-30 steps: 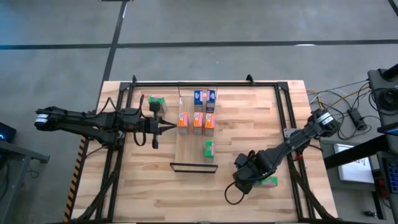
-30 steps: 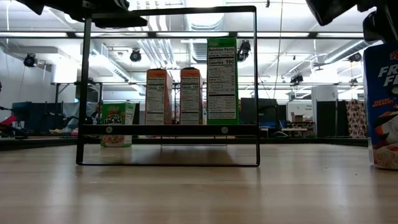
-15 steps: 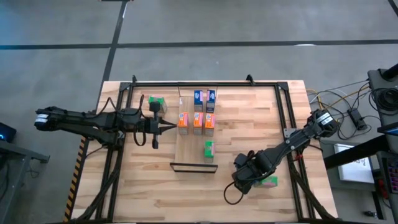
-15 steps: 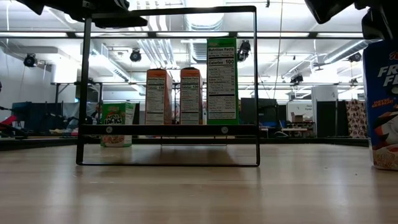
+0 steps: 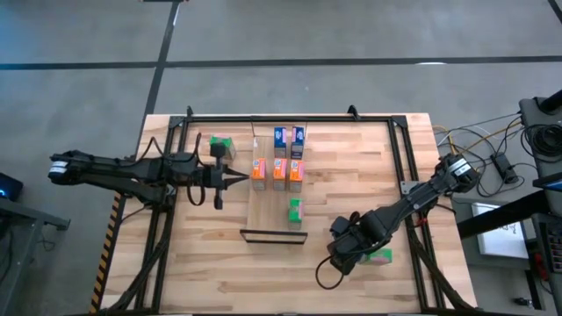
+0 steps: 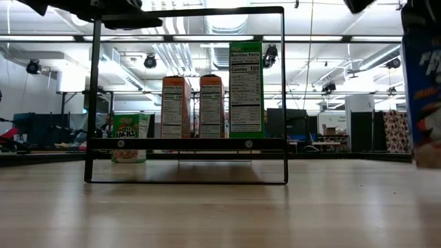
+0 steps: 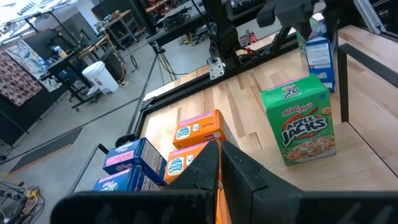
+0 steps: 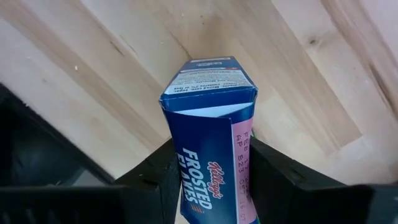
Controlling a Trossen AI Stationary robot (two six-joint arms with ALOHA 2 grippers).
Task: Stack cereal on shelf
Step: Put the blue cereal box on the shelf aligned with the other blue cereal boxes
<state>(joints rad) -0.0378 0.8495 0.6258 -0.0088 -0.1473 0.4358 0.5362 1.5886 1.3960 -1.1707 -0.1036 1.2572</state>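
Orange boxes point(image 5: 278, 172) — three in a row — stand across the shelf point(image 5: 274, 211), with two blue boxes point(image 5: 289, 136) behind them at its far end and one green box point(image 5: 295, 211) in front, nearer the dark lip point(image 5: 273, 236); six of nine appear placed. Off the shelf, a green box point(image 5: 220, 145) stands to its left, near the left end effector point(image 5: 230, 177), whose fingers are pressed together on nothing. The right end effector point(image 8: 208, 180) pinches a blue Frosted Flakes box point(image 8: 211, 130) over the table point(image 5: 369, 167) right of the shelf, another green box point(image 5: 379, 256) beside it. Open room remains between the lone green box and the lip — the frame point(image 6: 186, 96) there is what a carried box would need to clear.
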